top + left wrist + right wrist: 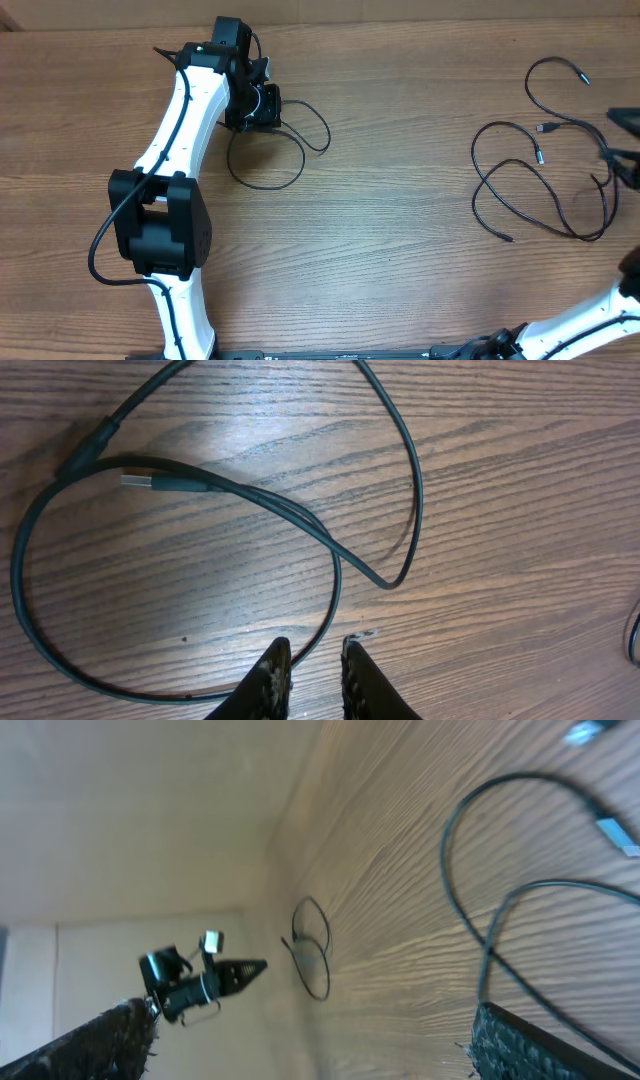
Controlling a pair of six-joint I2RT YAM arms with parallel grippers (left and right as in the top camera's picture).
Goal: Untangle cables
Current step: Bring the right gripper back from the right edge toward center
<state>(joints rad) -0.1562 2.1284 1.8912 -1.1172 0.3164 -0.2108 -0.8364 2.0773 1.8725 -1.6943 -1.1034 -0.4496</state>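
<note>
One thin black cable [268, 160] lies in loose loops at the table's upper left. In the left wrist view, this cable [330, 550] shows a USB plug [150, 482]. My left gripper [262, 104] hovers over it, its fingers [312, 660] almost together and holding nothing; the cable runs just behind the left fingertip. Several tangled cables [540, 170] with small plugs lie at the right. My right gripper [625, 150] is at their right edge, open wide and empty [315, 1055], with cable strands [495, 920] just ahead of it.
The wooden table [400, 230] carries nothing else. The left arm's white links and black joint [160, 220] cross the left side. In the right wrist view, the left gripper [215, 978] and its cable loop [312, 955] show far off.
</note>
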